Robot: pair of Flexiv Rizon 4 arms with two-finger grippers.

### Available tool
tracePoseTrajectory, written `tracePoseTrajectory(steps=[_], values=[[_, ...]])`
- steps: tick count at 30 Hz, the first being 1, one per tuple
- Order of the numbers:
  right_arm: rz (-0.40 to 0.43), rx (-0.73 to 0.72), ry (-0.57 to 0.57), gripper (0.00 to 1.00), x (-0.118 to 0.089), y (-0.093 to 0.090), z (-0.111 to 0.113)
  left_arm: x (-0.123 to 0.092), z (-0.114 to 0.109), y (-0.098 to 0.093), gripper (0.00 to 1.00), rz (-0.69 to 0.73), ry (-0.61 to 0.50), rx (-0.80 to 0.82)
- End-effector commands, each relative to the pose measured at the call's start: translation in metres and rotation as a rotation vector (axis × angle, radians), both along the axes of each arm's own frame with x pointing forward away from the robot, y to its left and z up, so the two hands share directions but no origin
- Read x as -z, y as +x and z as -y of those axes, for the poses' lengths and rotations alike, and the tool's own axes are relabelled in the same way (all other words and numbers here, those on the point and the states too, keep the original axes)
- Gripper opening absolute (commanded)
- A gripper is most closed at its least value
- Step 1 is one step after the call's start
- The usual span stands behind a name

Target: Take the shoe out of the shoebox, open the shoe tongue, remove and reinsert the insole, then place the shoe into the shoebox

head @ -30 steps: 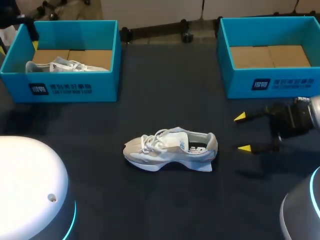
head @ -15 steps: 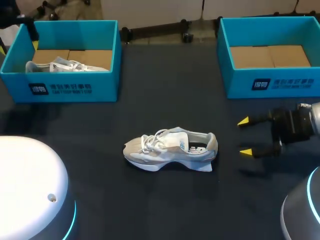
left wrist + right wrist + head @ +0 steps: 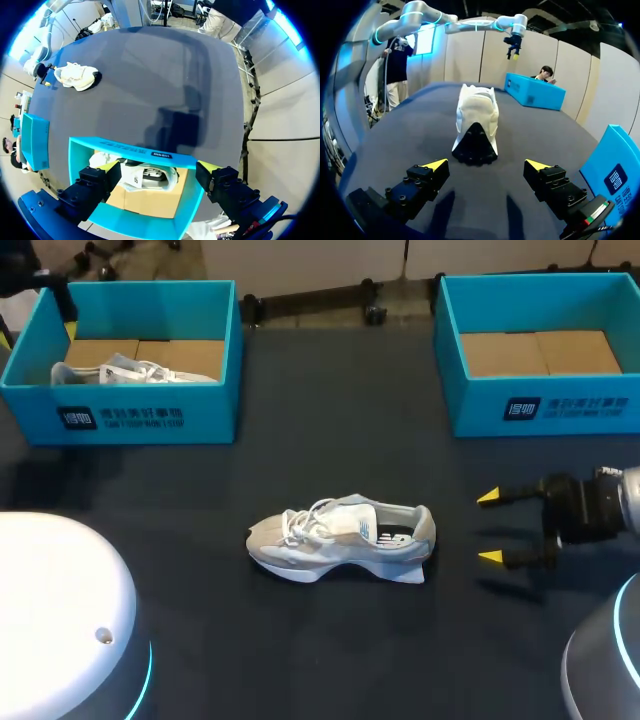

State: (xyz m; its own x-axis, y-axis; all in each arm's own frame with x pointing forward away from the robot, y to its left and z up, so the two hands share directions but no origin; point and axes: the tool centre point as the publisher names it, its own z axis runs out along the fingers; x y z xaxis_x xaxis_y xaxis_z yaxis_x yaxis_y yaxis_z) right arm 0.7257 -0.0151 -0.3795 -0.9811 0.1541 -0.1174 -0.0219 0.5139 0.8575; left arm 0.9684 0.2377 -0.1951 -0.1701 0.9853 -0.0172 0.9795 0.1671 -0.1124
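One shoebox [image 3: 150, 415] at far left held a spare shoe [image 3: 120, 370]; left gripper [image 3: 159, 167] hung above it, fingers spread, empty. Task shoe [image 3: 340, 535] sat upright at centre of table [image 3: 330, 640], toe leftward. Right gripper [image 3: 490, 527] was near its heel, released, not touching. Second shoebox [image 3: 540, 410] stood far right.

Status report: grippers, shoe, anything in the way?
Right gripper open, facing heel of shoe. Left gripper open above left shoebox holding second shoe. Nothing between right gripper and shoe.
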Motion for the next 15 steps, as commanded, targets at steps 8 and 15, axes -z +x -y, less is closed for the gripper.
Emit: tracePoseTrajectory(steps=[8, 15], values=[[-0.005, 0.005, 0.003, 1.0, 0.002, 0.0, -0.006, 0.0, 0.0, -0.001, 1.0, 0.003, 0.002, 0.0], [-0.036, 0.031, -0.029, 1.0, 0.005, -0.002, -0.016, 0.0, 0.0, -0.001, 1.0, 0.003, 0.002, 0.0]])
